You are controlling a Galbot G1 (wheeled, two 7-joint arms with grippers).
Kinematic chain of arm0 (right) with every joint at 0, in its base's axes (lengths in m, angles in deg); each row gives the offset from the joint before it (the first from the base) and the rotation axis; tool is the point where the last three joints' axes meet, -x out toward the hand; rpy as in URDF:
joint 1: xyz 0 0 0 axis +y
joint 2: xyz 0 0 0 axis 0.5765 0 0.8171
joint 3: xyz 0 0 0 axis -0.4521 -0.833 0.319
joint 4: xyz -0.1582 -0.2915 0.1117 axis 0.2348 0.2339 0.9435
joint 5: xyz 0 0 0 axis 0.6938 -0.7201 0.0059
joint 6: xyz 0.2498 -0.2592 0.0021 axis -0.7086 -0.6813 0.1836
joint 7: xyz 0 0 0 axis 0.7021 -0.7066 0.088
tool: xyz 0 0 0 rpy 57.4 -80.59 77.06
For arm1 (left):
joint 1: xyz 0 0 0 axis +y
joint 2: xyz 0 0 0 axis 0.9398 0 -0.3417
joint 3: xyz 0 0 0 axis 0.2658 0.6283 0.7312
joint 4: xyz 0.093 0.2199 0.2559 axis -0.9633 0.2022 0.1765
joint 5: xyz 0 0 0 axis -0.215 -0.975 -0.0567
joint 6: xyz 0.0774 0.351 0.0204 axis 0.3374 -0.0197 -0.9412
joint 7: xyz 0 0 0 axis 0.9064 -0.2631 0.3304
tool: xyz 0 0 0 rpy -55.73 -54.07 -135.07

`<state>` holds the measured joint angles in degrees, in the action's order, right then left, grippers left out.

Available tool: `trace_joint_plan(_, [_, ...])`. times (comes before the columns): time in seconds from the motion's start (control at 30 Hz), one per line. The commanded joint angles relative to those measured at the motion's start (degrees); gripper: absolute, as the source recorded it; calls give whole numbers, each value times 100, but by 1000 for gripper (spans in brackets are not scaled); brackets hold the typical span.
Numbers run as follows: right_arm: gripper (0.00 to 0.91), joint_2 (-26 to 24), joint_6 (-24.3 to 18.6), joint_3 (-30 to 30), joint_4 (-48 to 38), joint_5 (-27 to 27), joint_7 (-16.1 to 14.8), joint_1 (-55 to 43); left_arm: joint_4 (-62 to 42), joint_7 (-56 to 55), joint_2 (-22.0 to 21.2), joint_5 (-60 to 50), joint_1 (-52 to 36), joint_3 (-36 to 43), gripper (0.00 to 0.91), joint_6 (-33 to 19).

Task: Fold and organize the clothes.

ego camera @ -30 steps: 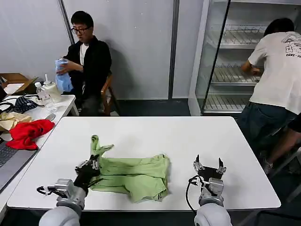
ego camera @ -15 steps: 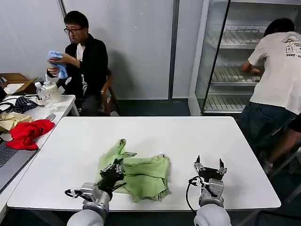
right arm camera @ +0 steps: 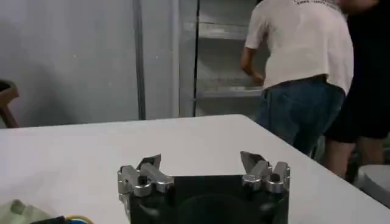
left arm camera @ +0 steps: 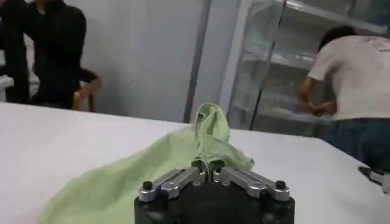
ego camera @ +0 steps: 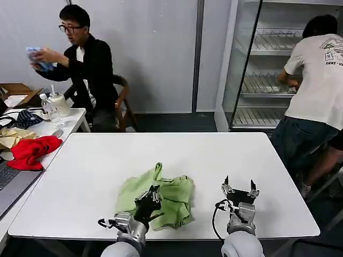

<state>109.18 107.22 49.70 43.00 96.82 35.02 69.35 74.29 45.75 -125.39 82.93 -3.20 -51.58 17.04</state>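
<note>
Cotton shirt (ego camera: 161,198): pale green, soft and light, bunched low centre of the head view on the white table (ego camera: 96,160); likely to sag and slide, best taken at an edge or corner
Left gripper (ego camera: 148,201): low centre-left, at the cloth's left side, fingers closed on a raised fold
Arm pose: left forearm reaches up from the bottom edge
Right gripper (ego camera: 239,188): lower right, just right of the cloth, fingers spread, holding nothing

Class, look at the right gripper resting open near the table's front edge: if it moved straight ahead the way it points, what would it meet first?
Probably nothing: ahead of the right gripper lies bare white table to its far edge; the green shirt sits off to its left.
</note>
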Motion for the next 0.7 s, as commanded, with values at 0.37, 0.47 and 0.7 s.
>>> trace_joint_plan(0.37, [907,47,-21,-47,-79,1,10,-26,177,-50,-102,253,175,212,907,65])
trace_joint_plan(0.47, [907,46,-18,-52,-83,4,17,-32,370,-52,-27,297,164,89,907,70])
trace_joint_plan(0.7, [907,50,19,-63,-49,13,25,-84,1205,-66,559,315,224,-459,907,133])
